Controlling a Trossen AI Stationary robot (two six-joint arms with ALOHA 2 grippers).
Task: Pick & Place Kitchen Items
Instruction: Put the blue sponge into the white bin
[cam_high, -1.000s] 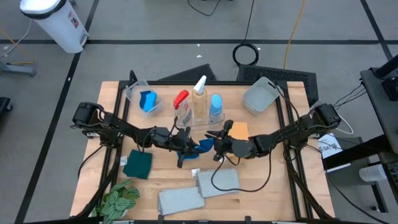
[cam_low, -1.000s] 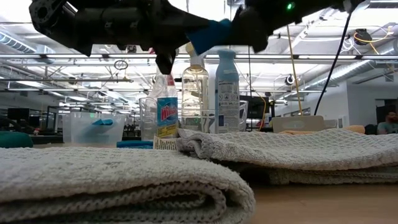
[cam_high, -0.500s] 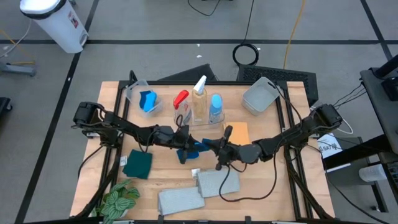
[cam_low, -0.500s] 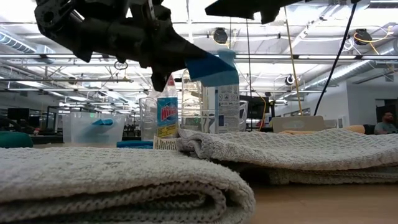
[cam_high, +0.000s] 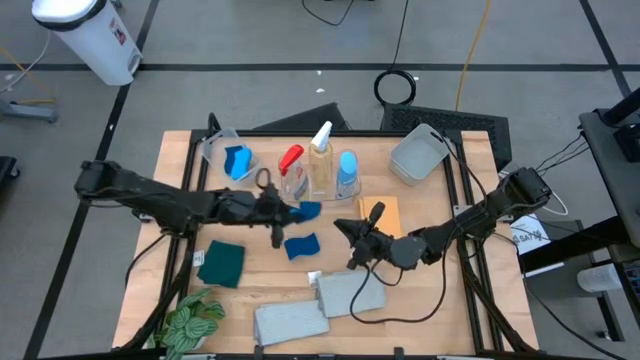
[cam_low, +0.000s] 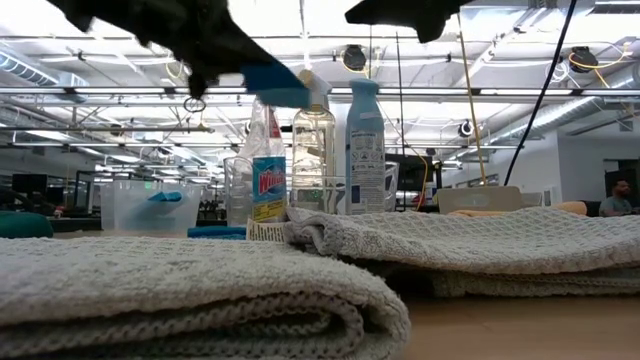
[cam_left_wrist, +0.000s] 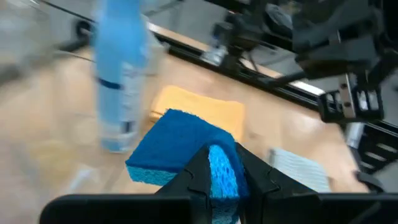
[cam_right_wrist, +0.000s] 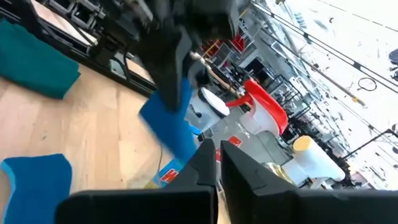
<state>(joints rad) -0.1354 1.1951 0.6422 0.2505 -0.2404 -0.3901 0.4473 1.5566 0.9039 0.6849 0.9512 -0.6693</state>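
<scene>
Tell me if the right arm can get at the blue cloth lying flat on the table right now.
Probably yes. The right claw is shut and empty, and the blue cloth lies beside it on bare wood with nothing between. The left claw holds the blue sponge nearby, above.

blue-capped bottle (cam_left_wrist: 121, 81): motion-blurred, top cut off by the left wrist view's edge
both arms, low view: dark shapes cut off by the upper edge
blue sponge (cam_left_wrist: 186, 149): lower part hidden behind the fingers (cam_left_wrist: 199, 177)
</scene>
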